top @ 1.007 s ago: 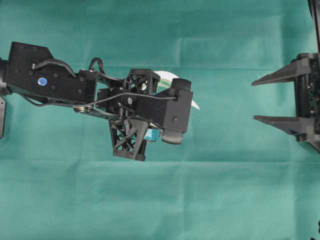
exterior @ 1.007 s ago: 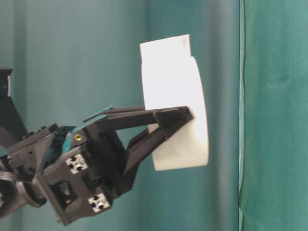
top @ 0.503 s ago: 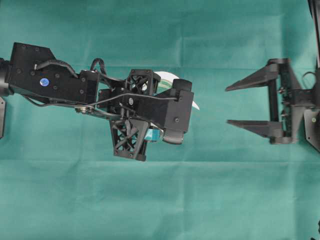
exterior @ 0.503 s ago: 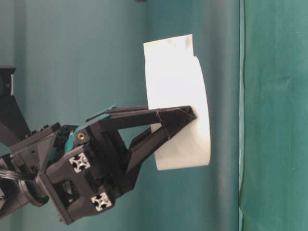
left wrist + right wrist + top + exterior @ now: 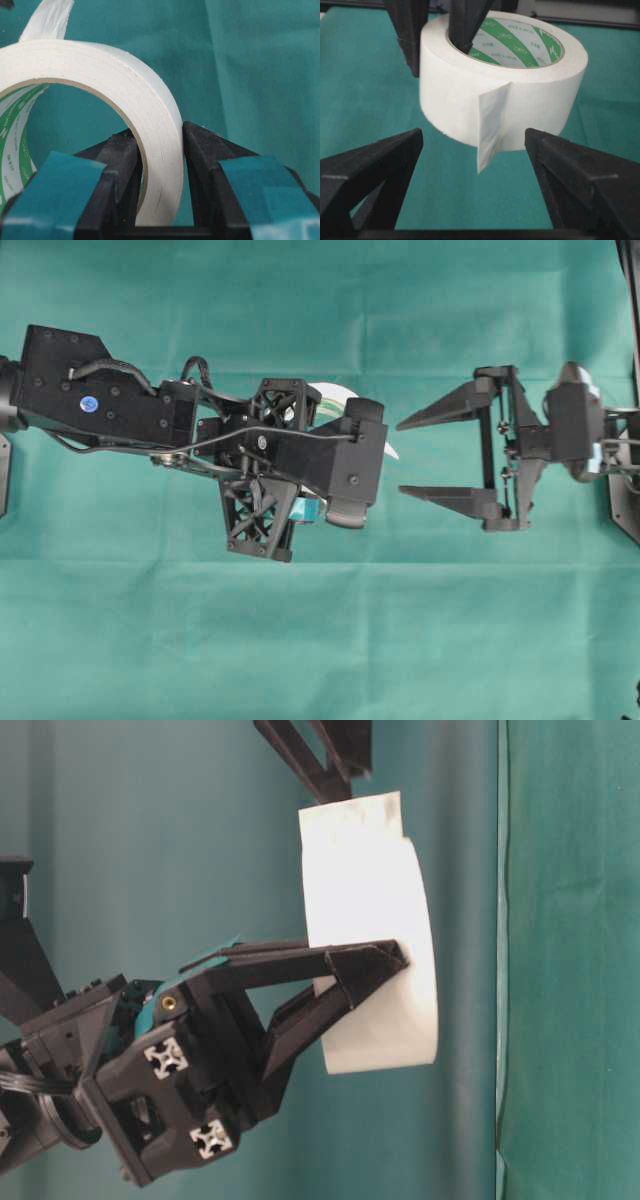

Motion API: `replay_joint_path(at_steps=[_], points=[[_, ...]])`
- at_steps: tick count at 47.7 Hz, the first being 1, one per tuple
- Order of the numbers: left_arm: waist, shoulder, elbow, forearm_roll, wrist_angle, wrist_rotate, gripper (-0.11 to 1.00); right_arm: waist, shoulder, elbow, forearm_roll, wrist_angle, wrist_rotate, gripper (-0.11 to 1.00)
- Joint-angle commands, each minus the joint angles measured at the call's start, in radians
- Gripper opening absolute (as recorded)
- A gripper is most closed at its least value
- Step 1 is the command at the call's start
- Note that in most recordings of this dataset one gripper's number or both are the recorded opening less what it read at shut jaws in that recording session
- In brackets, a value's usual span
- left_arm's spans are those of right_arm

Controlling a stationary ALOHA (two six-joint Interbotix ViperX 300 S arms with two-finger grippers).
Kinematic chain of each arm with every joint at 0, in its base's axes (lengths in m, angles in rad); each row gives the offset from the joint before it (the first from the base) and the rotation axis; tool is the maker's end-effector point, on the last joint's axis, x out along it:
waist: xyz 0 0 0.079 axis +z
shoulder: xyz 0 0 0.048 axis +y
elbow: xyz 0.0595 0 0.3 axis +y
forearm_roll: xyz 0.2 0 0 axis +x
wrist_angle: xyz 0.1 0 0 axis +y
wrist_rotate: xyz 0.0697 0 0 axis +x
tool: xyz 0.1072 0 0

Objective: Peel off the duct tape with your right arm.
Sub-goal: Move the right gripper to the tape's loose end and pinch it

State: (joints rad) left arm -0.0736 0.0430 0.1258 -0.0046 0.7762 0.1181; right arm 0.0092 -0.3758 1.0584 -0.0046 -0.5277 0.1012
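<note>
Your left arm [image 5: 110,405] reaches in level from the left edge of the overhead view, and its left gripper [image 5: 160,165] is clenched on the duct tape [image 5: 505,85]: one finger sits inside the ring and the other outside, pinching the wall of the roll between them. The roll is held up off the worktop [image 5: 320,640], clear of the green cloth, with its open core and green-striped liner facing up in your right wrist view.

Your right arm [image 5: 575,425] comes in from the right edge, stretched toward the roll at about the same line. Its right gripper [image 5: 410,458] has the jaws spread wide and gripping nothing, the two pointed fingers [image 5: 445,405] aimed at the roll's near side. In the overhead view the tips stand near the left arm's wrist block but apart from it, with a strip of cloth showing between.

From the right wrist camera, the loose tab [image 5: 492,125] hangs off the roll's outer face and points downward, lying between the two spread fingers, its free end about level with their tips. In the table-level view a dark finger tip [image 5: 315,760] sits just beside the tab's free end; you cannot tell there whether it touches.

Cloth lies bare above and below both arms.
</note>
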Motion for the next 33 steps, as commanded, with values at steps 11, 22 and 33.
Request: replay_joint_path(at_steps=[11, 22, 33], points=[[0.000, -0.018, -0.037, 0.003, -0.009, 0.003, 0.23, -0.005, 0.015, -0.040, -0.002, -0.023, -0.002, 0.76], [-0.006, -0.018, -0.035, 0.003, -0.009, 0.003, 0.23, -0.012, 0.040, -0.044, -0.002, -0.046, -0.002, 0.75], [-0.018, -0.020, -0.037, 0.003, -0.009, 0.003, 0.23, -0.029, 0.049, -0.046, -0.002, -0.064, -0.003, 0.59]])
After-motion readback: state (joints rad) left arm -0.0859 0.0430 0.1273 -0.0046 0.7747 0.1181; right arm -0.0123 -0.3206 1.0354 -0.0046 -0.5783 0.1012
